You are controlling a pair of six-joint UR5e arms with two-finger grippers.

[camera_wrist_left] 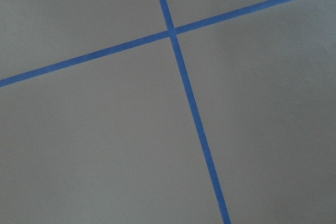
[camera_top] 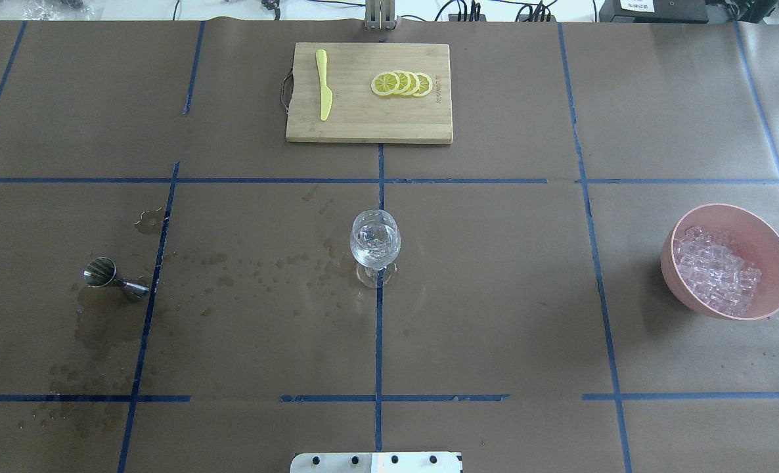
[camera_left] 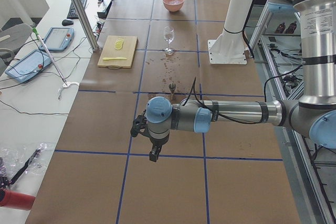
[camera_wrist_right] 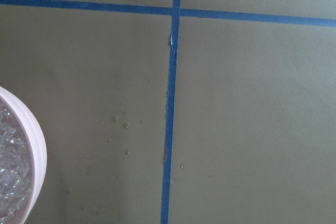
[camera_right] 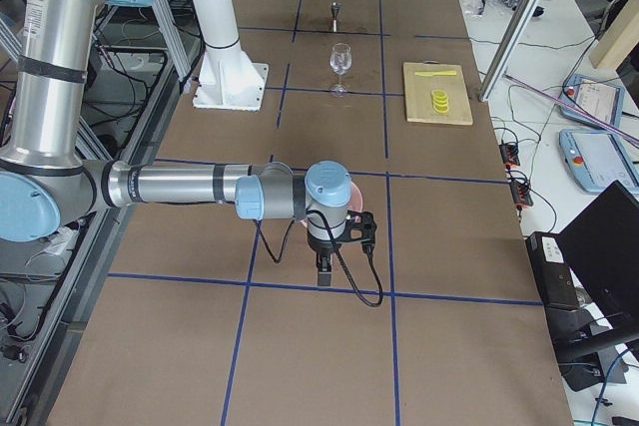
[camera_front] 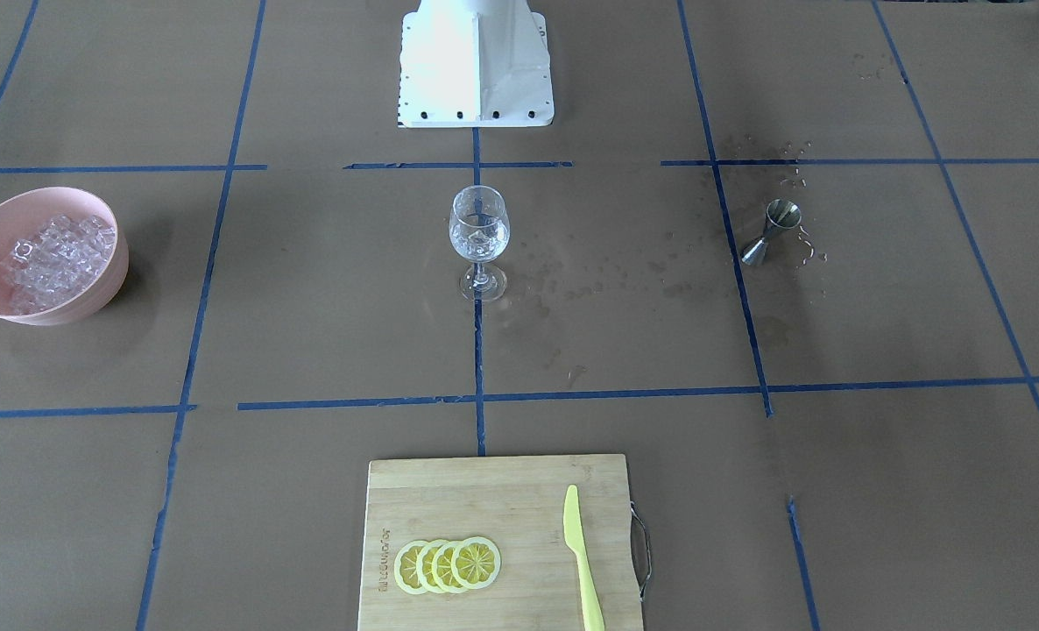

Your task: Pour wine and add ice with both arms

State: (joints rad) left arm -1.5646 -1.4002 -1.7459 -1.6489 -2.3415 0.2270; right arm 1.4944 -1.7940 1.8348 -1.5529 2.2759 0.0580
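Note:
A stemmed wine glass stands at the table's centre, with clear glittering ice cubes in its bowl. I cannot tell wine apart from the ice in it. More ice fills a pink bowl on the robot's right. A steel jigger stands on wet paper on its left. My left gripper hangs over bare table beyond the jigger. My right gripper hangs just beside the bowl. I cannot tell whether either is open or shut.
A wooden cutting board on the operators' side carries lemon slices and a yellow knife. Spilled drops dot the paper between glass and jigger. The white base pedestal stands behind the glass.

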